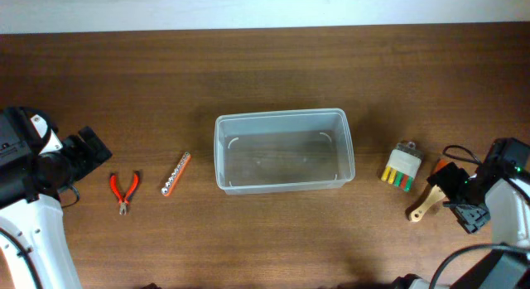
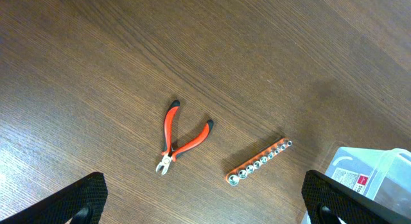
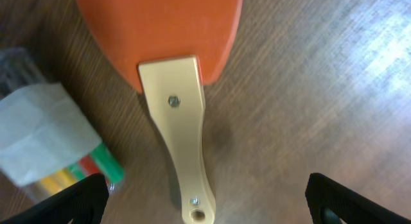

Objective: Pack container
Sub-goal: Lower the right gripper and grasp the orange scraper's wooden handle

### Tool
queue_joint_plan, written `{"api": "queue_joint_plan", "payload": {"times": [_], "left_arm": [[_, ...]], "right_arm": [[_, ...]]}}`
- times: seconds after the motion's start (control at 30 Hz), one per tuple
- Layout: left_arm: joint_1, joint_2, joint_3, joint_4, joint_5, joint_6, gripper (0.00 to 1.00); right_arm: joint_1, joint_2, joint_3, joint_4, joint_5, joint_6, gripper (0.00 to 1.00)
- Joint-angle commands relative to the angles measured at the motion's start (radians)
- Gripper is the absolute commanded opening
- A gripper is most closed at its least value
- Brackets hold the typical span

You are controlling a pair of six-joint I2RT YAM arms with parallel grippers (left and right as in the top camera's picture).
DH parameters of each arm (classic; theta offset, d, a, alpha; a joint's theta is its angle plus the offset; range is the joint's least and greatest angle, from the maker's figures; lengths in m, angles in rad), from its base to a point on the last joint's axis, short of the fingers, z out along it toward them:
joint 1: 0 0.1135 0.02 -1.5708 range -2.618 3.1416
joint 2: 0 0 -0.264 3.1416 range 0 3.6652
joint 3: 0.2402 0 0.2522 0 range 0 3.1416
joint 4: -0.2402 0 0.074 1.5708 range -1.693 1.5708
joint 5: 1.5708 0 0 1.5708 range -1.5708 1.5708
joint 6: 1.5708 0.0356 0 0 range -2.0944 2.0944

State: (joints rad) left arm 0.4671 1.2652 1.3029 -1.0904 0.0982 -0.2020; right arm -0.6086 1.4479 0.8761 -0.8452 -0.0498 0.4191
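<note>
Scraper [image 1: 422,206], wood handle, lies nearest, on the right, directly under the right gripper [image 1: 455,194]. Its jaws gape fully w/ nothing in them, prob. lined up for a first pick. Near left: pliers [image 1: 124,190], then socket strip [image 1: 175,174], apart from each other. The left gripper [image 1: 91,148] is beside them, also spread wide & empty. Pack of colored sticks [image 1: 402,167] sits just beyond the scraper. Container [image 1: 281,150] is mid-table betw. both groups, open side up, nothing inside. Bare table [image 1: 281,65] all round its rim, esp. far side, so approach room looks ample.
</note>
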Motion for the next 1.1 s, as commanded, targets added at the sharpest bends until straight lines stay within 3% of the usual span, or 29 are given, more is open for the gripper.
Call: {"api": "queue_joint_plan", "payload": {"times": [0.0, 0.33, 0.63, 1.07], "left_arm": [[0.0, -0.009, -0.001, 0.002, 0.011, 0.017, 0.99], [0.0, -0.009, -0.001, 0.003, 0.011, 0.017, 0.99], [0.0, -0.009, -0.001, 0.002, 0.011, 0.017, 0.99], [0.0, -0.009, -0.001, 0.002, 0.011, 0.017, 0.99]], "right_arm": [[-0.007, 0.056, -0.009, 0.031, 0.002, 0.024, 0.99], [0.033, 0.193, -0.016, 0.062, -0.006, 0.035, 0.99], [0.167, 0.199, -0.105, 0.183, -0.006, 0.035, 0.99], [0.183, 0.199, -0.129, 0.204, -0.005, 0.066, 0.98]]}}
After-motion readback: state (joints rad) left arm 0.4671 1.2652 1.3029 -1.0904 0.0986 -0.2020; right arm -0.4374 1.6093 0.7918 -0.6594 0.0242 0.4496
